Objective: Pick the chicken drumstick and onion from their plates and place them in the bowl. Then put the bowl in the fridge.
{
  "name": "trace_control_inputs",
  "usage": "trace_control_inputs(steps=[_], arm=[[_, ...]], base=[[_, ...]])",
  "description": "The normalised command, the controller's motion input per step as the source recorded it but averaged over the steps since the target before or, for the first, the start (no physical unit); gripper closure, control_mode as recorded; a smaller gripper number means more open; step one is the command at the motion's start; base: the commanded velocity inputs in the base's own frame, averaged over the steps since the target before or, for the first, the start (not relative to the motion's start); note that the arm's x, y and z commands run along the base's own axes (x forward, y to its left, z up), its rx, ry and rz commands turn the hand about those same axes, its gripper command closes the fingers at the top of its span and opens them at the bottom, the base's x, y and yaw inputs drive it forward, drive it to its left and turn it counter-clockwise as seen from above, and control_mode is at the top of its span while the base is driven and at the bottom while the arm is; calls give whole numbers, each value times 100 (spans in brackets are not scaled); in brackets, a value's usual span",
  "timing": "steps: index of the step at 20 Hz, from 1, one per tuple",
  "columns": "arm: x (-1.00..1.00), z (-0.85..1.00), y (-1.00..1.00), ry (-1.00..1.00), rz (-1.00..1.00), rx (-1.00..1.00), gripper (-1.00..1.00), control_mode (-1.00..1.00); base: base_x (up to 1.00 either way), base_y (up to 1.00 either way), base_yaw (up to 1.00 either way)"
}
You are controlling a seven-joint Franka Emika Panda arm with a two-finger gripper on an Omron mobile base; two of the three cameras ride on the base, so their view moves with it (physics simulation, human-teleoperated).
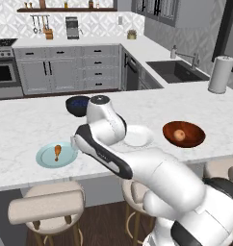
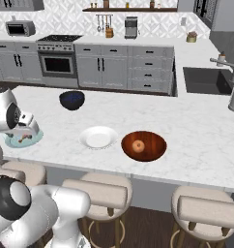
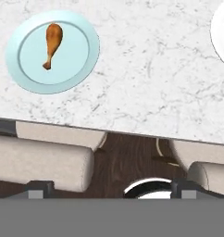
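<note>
While the chicken drumstick (image 3: 52,43) lies alone on the pale blue-green plate (image 3: 81,69) at about ten o'clock in the hand view, its meaty end toward twelve and its bone stub toward six, the gripper (image 3: 112,187) looks down past the counter's near edge with its jaws spread wide and nothing between them; the two fingertips (image 3: 38,189) stand far apart at the bottom of that view. A sliver of the white plate (image 3: 222,37) cuts in at two o'clock there, and the cushioned stools (image 3: 40,162) sit below the marble counter (image 3: 151,83).

From the left base view the wider layout appears: the blue-green plate at eight o'clock, the white plate (image 1: 140,137) near centre partly behind the arm, and the reddish-brown bowl (image 1: 191,139) at three o'clock with the onion (image 1: 178,135) resting inside it. A dark blue bowl (image 1: 75,106) stands farther back, at eleven o'clock from the white plate, and a paper towel roll (image 1: 220,74) stands by the sink (image 1: 176,71).

From the right base view the white plate shows whole and bare, just left of the wooden bowl, while the arm hides most of the blue-green plate at nine o'clock.
</note>
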Motion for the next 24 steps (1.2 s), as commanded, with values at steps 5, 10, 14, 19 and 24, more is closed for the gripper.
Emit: trace_control_inputs(steps=[5,10,14,19,24], arm=[[49,-37,100,11,0,6,-100,-100],[52,-55,100,6,-3,7,-100,-100],[71,-27,81,1,-11,-5,-100,-100],[49,-2,40,1,-18,-17,-100,-100],[35,-7,-10,2,-3,-6,-100,-100]], base=[[0,0,0],[0,0,0],[0,0,0],[0,0,0],[0,0,0]])
